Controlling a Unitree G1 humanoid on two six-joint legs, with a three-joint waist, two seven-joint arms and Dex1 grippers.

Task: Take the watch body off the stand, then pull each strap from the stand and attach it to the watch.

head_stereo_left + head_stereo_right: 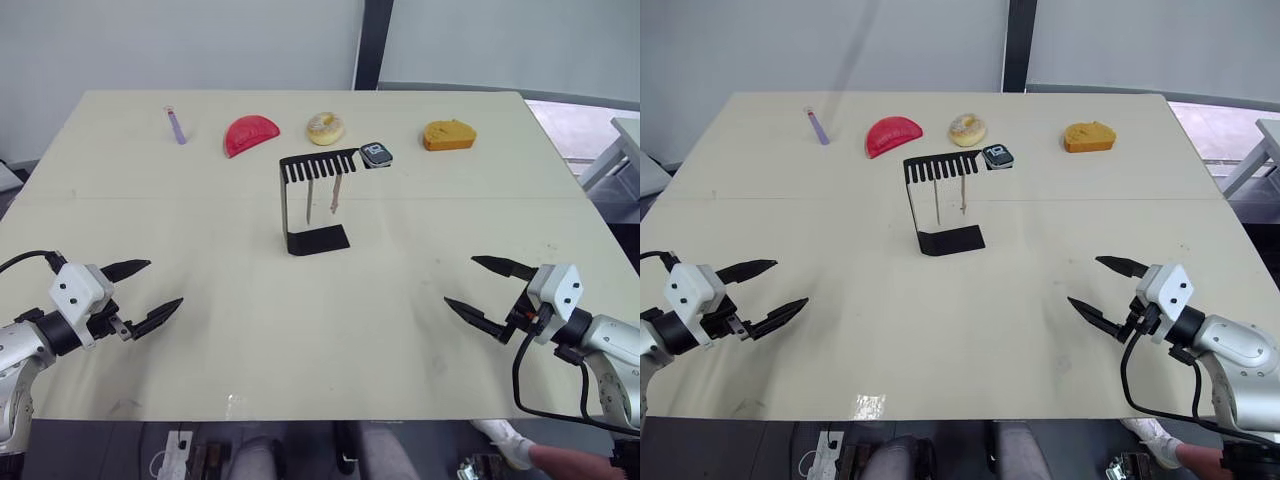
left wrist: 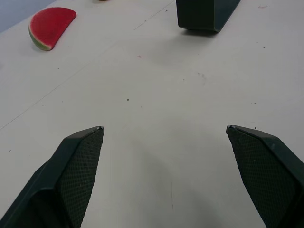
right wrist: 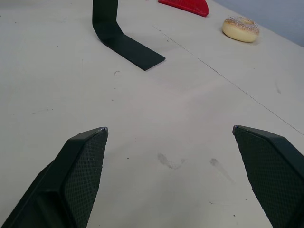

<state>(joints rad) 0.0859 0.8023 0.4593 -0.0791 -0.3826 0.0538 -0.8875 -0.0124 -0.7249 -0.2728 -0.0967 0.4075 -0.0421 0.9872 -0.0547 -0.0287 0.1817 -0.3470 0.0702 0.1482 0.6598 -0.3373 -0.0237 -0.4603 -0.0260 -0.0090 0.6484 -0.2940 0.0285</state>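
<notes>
Black stand (image 1: 312,205) at table (image 1: 200,330) centre, watch (image 1: 376,154) perched on its top plate's right end, two pale straps (image 1: 337,193) hanging from the comb slots. L gripper (image 1: 144,293) and R gripper (image 1: 480,288) near the front edge, well apart from the stand, fingers spread wide, both empty.
</notes>
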